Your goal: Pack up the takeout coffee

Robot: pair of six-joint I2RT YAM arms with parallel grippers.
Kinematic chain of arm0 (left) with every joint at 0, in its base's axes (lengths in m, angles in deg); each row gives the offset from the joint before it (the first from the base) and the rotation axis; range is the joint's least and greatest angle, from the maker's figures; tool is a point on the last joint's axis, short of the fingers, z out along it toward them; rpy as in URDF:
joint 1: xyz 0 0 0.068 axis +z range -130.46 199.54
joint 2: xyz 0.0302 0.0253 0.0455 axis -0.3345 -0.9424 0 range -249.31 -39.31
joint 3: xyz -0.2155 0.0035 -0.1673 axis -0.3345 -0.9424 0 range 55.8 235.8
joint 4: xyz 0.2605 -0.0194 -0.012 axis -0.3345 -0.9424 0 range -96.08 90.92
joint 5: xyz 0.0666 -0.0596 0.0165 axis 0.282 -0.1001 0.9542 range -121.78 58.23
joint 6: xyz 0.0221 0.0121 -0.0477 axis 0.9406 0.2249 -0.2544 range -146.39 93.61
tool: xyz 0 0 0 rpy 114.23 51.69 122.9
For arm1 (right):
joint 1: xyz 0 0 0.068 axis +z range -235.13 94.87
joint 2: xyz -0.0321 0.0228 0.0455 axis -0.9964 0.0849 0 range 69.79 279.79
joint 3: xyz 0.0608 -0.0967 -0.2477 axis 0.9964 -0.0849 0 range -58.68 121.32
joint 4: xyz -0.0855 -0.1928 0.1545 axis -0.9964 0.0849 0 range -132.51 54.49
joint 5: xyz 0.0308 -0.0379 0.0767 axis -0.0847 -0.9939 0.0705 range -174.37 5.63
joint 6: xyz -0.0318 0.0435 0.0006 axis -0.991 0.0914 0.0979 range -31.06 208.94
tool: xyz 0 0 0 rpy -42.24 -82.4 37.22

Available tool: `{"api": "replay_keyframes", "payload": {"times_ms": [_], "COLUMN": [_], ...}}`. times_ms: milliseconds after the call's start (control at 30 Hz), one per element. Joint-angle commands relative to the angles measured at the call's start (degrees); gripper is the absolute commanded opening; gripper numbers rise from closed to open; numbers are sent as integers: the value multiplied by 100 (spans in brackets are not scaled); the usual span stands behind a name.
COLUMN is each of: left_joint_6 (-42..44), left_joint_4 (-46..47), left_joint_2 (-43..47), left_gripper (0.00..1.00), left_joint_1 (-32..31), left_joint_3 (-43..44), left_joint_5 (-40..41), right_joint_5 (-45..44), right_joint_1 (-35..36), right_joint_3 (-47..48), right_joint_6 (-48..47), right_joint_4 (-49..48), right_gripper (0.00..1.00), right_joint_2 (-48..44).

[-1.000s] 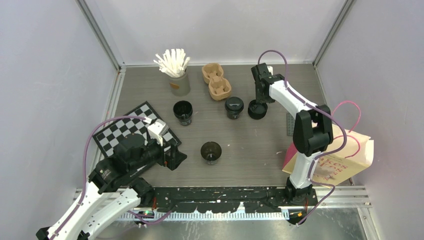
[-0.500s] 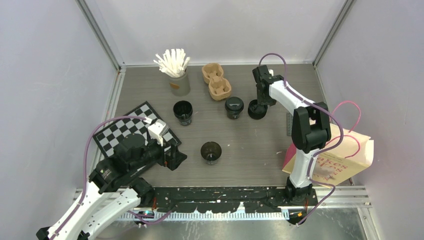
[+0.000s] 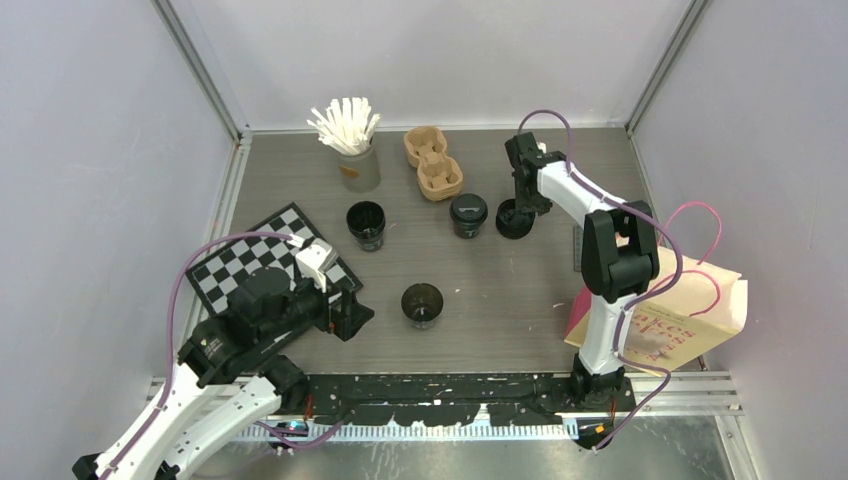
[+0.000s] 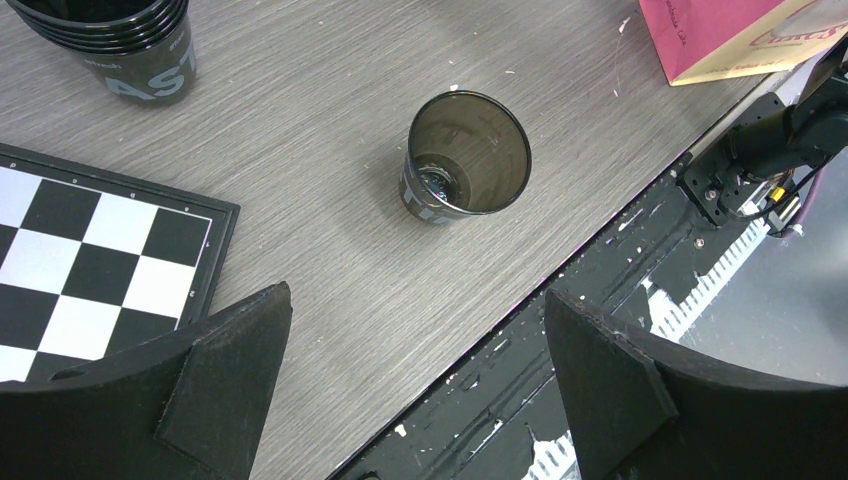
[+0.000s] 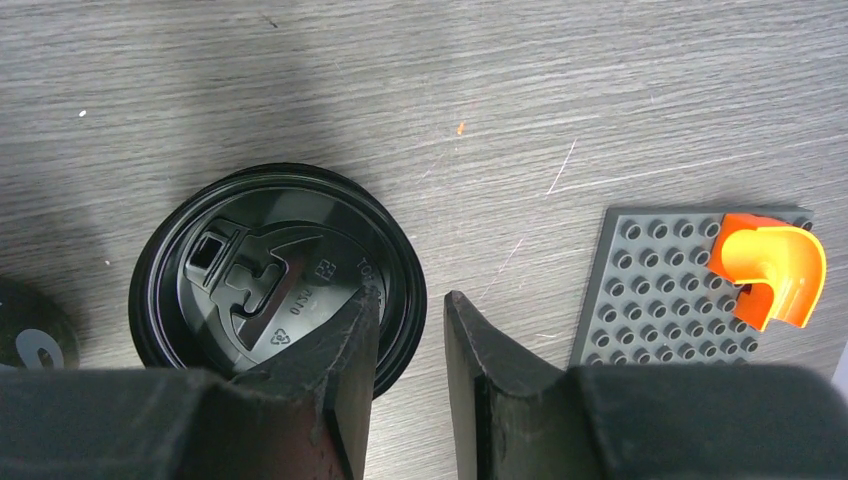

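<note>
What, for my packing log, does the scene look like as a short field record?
left gripper: open, empty, by checkerboard
right gripper: jaws slightly apart, astride loose lid's rim
loose lid: flat on table, beside lidded cup
single cup: upright, unlidded, centre front
cup stack: upright, unlidded, near checkerboard
carrier: empty, at back

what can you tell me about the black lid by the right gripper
The lid is round, black, glossy plastic, with a raised rim, a small sip opening near one edge and embossed marks on top. It lies flat, top up, on the grey wood-grain table, beside a lidded cup. The right gripper has its jaws astride the lid's rim, one inside, one outside; a gap shows, so no firm grip is visible.
</note>
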Motion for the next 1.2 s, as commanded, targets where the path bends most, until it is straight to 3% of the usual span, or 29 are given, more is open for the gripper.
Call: {"api": "replay_keyframes", "payload": {"times_ms": [0,200,533,767,1000,1167], "left_joint_6": [116,112,113,115,115,121], "left_joint_4": [164,164,165,171,169,173], "left_joint_2": [15,11,-7,-22,-30,-40], "left_gripper": [100,100,100,100,100,100], "left_joint_1": [-12,-12,-12,-12,-12,-12], "left_joint_3": [-2,-2,-2,-2,-2,-2], "left_joint_5": [-13,-12,-22,-39,-48,-48], "right_joint_5": [34,21,-30,-214,-162,-276], "right_joint_1": [-40,-49,-61,-60,-59,-54], "right_joint_3": [74,93,122,203,234,296], "right_joint_6": [-29,-39,-65,-134,-183,-168], "right_joint_4": [-57,-69,-54,71,104,207], "right_gripper": [35,33,22,26,9,12], "right_joint_2": [45,99,110,91,83,26]}}
